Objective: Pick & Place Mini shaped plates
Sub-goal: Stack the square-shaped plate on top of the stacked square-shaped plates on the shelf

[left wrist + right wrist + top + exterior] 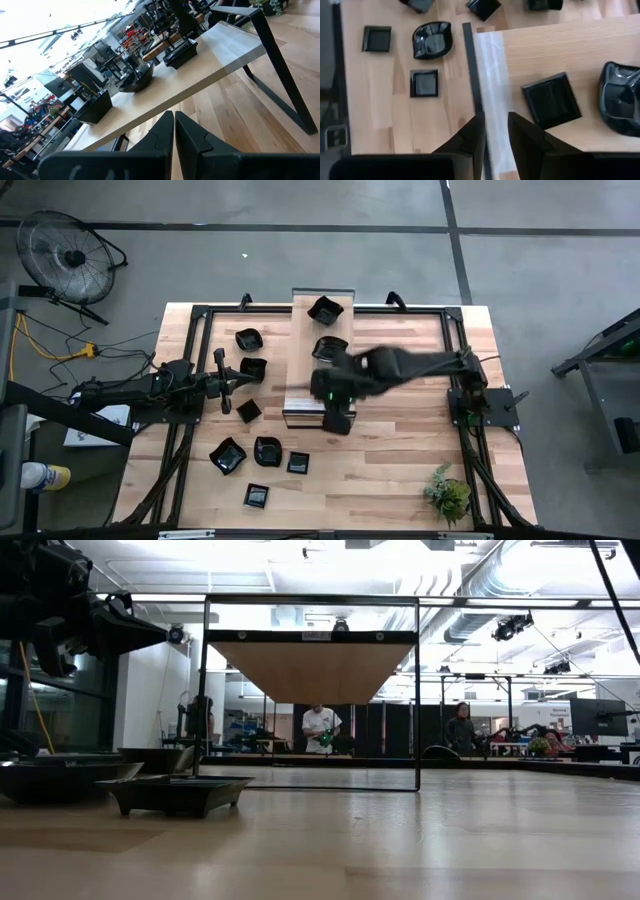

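Note:
A raised wooden platform (305, 330) stands mid-table and bears three black mini shaped plates: a square one (551, 100) at its near end, a rounded one (622, 97) in the middle and one (325, 308) at the far end. Several more plates lie on the table to its left and near left, among them a square one (424, 82) and a scalloped one (432, 39). My right gripper (495, 132) hangs open over the platform's near edge (470, 75), pointing steeply down, with nothing between its fingers. My left gripper (174, 125) waits shut and level at the table's left (232, 380).
A small green plant (447, 492) stands at the near right corner. Black frame rails (455, 340) run along the table's sides. Bare wood (400, 460) lies near right of the platform. People stand in the room far behind (320, 728).

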You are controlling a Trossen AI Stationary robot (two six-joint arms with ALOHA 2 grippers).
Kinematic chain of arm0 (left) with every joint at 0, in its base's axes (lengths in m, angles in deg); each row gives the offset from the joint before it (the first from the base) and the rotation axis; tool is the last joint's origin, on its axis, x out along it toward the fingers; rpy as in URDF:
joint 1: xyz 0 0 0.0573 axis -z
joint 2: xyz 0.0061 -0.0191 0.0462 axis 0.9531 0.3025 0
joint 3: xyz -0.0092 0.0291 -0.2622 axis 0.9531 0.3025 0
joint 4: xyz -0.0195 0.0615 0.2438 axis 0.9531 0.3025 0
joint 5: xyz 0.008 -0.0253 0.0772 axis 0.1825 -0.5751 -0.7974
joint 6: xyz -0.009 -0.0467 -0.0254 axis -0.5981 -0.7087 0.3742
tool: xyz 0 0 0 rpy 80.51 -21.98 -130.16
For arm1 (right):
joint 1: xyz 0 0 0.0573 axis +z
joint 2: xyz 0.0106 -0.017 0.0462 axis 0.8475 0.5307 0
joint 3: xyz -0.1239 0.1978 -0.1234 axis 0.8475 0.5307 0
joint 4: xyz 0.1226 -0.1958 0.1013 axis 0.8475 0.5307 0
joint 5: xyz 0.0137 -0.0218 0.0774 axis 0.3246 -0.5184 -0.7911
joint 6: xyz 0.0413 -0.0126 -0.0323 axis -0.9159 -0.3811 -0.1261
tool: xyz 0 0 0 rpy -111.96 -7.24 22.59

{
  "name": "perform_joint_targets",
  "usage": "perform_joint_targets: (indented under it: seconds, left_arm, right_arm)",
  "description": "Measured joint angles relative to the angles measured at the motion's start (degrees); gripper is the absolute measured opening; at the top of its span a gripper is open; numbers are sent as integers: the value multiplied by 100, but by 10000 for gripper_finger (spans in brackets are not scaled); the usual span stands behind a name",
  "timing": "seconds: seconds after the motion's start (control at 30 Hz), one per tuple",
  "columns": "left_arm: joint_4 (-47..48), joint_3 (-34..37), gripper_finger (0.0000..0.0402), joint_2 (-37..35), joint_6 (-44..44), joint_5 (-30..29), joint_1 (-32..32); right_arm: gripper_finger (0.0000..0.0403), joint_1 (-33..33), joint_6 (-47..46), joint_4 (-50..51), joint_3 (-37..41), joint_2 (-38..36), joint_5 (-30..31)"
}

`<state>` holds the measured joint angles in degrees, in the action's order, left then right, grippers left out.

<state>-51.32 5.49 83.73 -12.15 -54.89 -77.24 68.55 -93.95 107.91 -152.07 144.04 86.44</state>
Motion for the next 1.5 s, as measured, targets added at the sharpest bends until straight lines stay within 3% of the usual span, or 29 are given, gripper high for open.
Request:
perform_joint_targets:
  seconds: [0.2, 0.47, 0.87, 1.5]
  left_arm:
    - [1, -1, 12, 0, 0, 0, -1]
    - [0, 0, 12, 0, 0, 0, 1]
    - [2, -1, 12, 1, 0, 0, -1]
    - [2, 0, 12, 0, 0, 0, -1]
  right_arm:
    - [79, 544, -781, -512, 0, 408, 316]
    - [79, 837, -768, -1315, 0, 1030, 269]
    - [79, 989, -792, -1725, 2, 1795, 84]
    - [79, 1299, -794, -2514, 0, 2446, -66]
